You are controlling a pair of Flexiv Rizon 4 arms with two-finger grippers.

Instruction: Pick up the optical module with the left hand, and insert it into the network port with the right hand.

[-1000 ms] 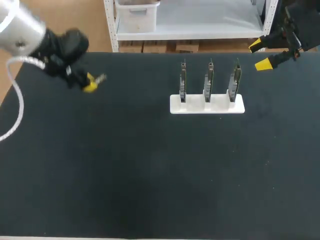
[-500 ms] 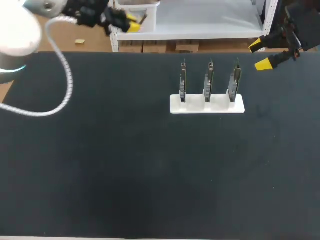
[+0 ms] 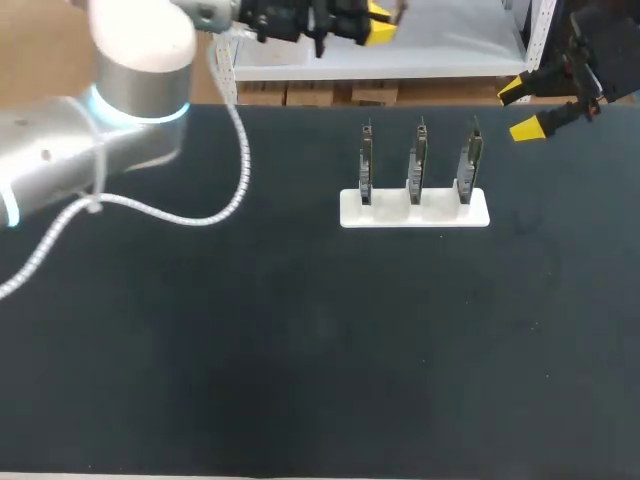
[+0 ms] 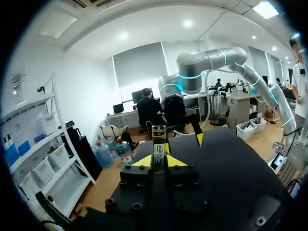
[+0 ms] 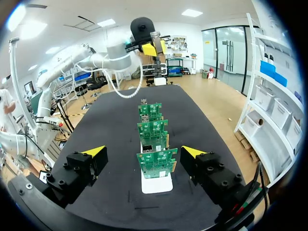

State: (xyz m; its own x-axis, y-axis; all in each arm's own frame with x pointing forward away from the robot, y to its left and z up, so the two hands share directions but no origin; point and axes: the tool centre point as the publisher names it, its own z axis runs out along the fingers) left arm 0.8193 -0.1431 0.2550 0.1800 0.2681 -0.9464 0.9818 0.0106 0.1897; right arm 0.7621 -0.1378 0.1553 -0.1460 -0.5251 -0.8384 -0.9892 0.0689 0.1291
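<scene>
Standing on the black worktop (image 3: 250, 330), a white holder (image 3: 414, 210) carries three upright circuit boards (image 3: 415, 160) in a row; beyond, far right, the right end effector (image 3: 520, 110) hangs with fingers apart, empty; farthest, past the far edge, the left end effector (image 3: 378, 22) is clamped on the optical module (image 4: 158, 144).

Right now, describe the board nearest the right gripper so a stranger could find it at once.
On the black table stands a white holder carrying three upright green boards in a row. It is the end board nearest the right gripper, with neighbours on one side only.
</scene>
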